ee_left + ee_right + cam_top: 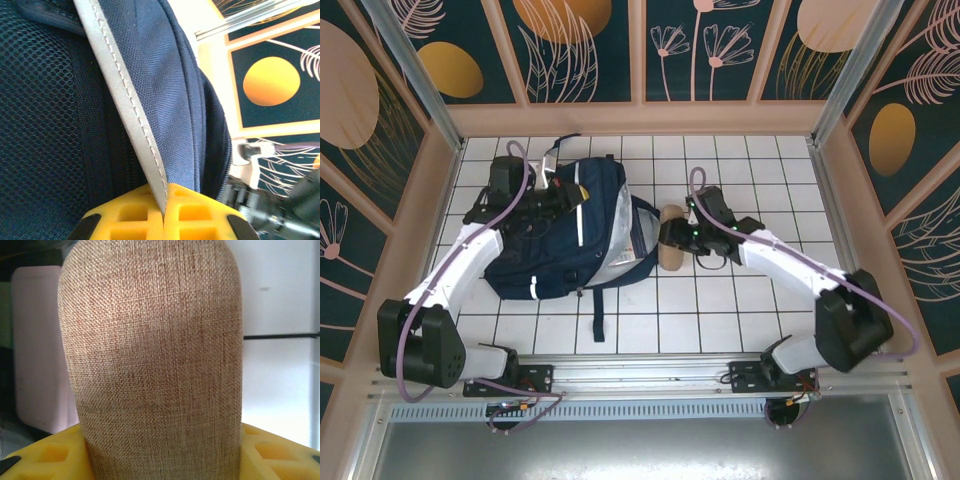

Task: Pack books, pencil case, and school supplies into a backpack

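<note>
Pinching a stitched pale stripe on the backpack (175, 90), left gripper (164, 207) is clamped tight — navy twill, mesh alongside. Right gripper (160, 462) grasps the tan case (155, 355) — coarse woven, round-ended, just beside the backpack.

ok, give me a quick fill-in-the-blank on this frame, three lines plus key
1. The left gripper is shut on the ____'s pale stripe.
2. The right gripper grips the ____ case.
3. In the right wrist view, a ____ pouch shows left of that case.
Missing: backpack, tan, pink.
</note>
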`<state>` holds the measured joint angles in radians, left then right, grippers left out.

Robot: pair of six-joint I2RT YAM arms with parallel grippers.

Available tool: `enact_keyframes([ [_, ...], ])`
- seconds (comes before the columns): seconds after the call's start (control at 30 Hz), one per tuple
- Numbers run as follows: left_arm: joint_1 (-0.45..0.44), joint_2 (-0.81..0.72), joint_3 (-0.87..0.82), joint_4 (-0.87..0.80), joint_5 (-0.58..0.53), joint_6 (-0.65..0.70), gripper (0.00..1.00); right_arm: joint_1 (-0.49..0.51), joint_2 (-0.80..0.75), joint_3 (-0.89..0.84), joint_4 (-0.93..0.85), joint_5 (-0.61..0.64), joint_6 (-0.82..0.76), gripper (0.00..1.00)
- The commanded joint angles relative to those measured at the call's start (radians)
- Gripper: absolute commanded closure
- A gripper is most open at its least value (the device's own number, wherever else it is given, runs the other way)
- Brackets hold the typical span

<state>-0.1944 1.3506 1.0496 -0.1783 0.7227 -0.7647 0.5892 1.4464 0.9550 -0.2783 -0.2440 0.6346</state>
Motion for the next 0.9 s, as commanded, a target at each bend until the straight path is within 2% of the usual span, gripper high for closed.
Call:
enact_keyframes([
  [0.0, 0.002, -0.018, 0.098, 0.041, 0.099, -0.022, 1.00, 0.000, 0.115, 0.069, 0.280, -0.235, 0.013, 0.51],
  [0.1, 0.001, -0.024, 0.138, 0.009, 0.107, -0.015, 1.00, 0.005, 0.229, 0.112, 0.464, -0.358, 0.092, 0.51],
  [0.23, 0.001, -0.025, 0.167, -0.047, 0.091, 0.022, 1.00, 0.045, 0.331, 0.190, 0.632, -0.433, 0.175, 0.52],
  [0.43, 0.005, -0.024, 0.171, -0.040, 0.089, 0.029, 1.00, 0.180, 0.485, 0.389, 0.599, -0.442, 0.172, 0.51],
  [0.7, 0.006, 0.032, 0.244, -0.049, 0.058, 0.065, 1.00, 0.256, 0.851, 0.728, 0.628, -0.620, 0.333, 0.45],
  [0.87, 0.006, 0.067, 0.291, -0.054, 0.064, 0.062, 1.00, 0.288, 0.961, 0.858, 0.621, -0.570, 0.394, 0.43],
])
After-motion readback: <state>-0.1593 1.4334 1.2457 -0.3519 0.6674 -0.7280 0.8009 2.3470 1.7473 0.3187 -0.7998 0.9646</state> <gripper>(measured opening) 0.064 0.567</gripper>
